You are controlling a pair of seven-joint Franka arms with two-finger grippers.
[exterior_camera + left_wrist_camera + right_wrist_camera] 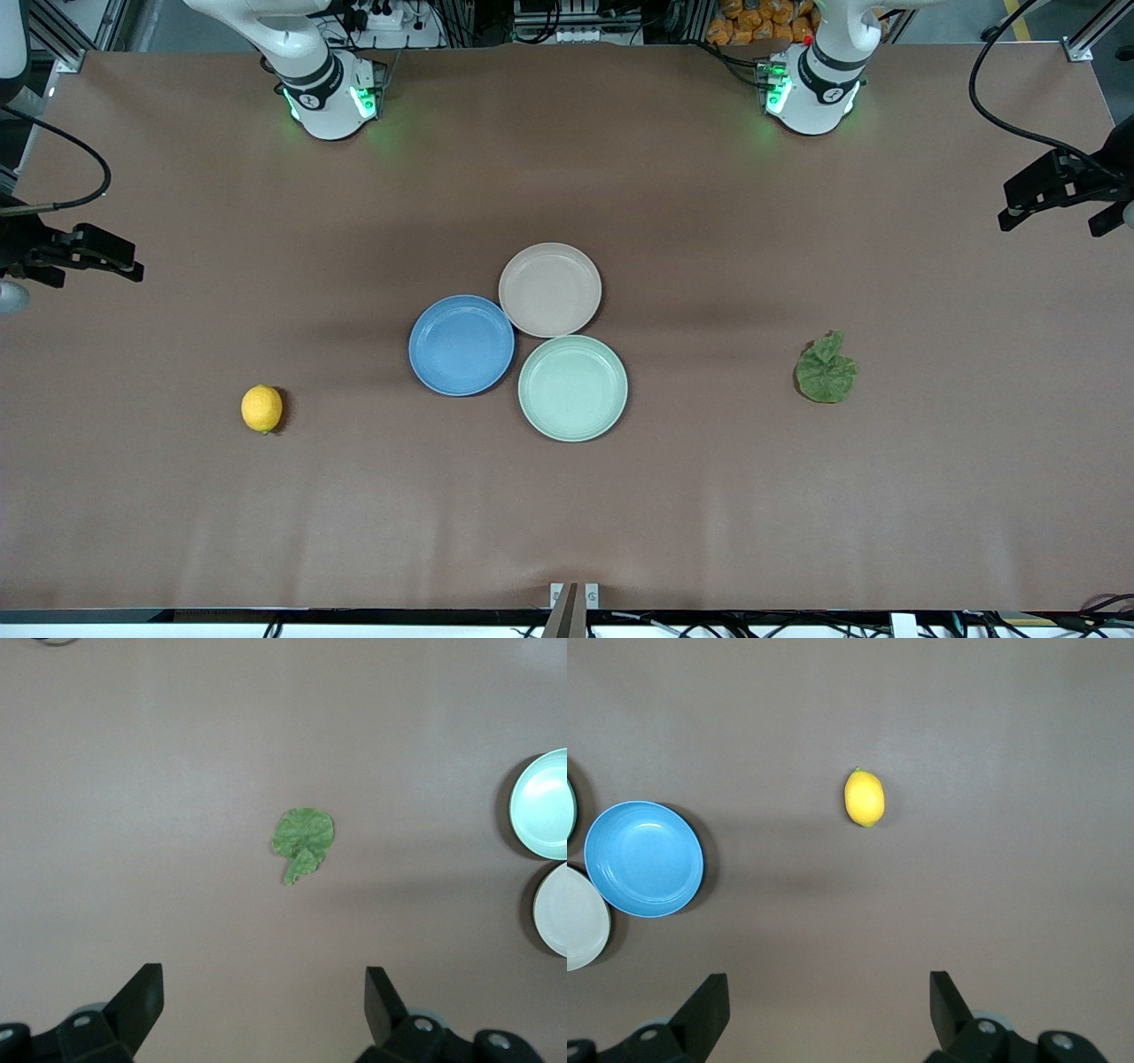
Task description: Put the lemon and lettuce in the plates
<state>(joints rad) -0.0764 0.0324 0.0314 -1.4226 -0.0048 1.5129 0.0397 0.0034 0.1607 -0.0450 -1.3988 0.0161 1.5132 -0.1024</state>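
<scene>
1. Even, soft overhead light covers the brown counter (567,514); nothing glares.
2. Broad faint shadow bands cross its middle.
3. Green lamp glow tints the counter near both arm bases.
4. All views look sharp.

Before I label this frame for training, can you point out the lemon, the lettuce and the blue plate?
lemon (261,408): front view, middle of the yellow skin.
lettuce (826,369): front view, centre of the wrinkled leaf.
blue plate (461,345): front view, bare floor of the plate.

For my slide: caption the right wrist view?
Open right gripper high over the lemon, blue plate beside it.
</scene>
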